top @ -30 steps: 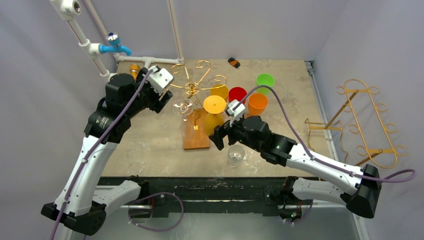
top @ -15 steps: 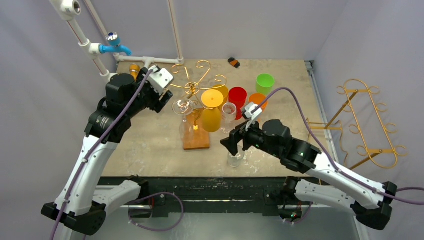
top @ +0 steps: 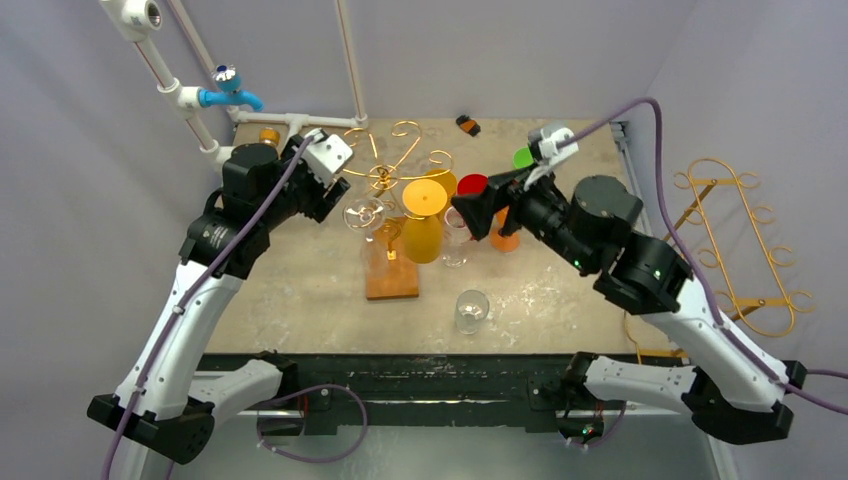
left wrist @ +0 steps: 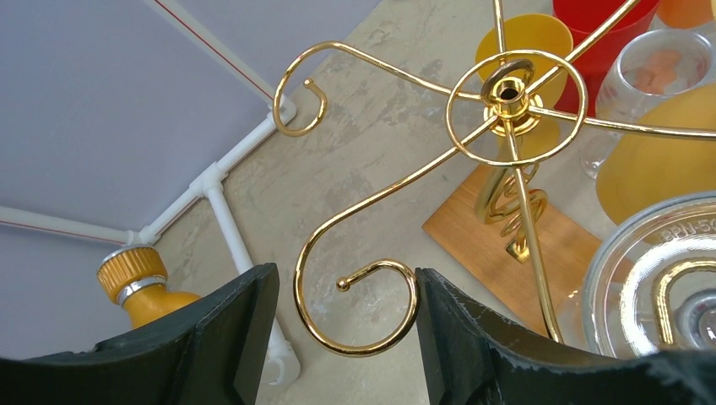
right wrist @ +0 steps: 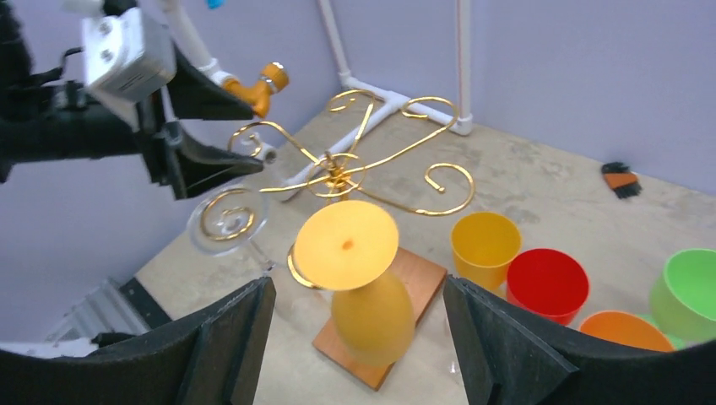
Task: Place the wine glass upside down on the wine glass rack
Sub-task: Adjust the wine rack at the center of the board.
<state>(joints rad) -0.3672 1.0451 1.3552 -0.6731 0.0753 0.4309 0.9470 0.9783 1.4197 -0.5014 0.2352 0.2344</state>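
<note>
Near edge of tabletop (top: pixel 560 300): clear glass (top: pixel 471 310) stands alone, untouched.
Further in: gold rack (top: pixel 385 178) on wooden base (top: pixel 392 275).
Yellow wine glass (top: pixel 425 215) hangs upside down from rack.
Clear wine glass (top: pixel 365 213) hangs likewise, foot on rack arm.
Left end effector (left wrist: pixel 342 287) beside that foot: jaws apart, rack curl between them, nothing gripped.
Right end effector (top: pixel 478 212) raised near coloured cups (top: pixel 475 187): wide, empty.
Judged step: clear wine glass hung, left jaws closing on rack curl.
Next move: left jaws close further on curl.
</note>
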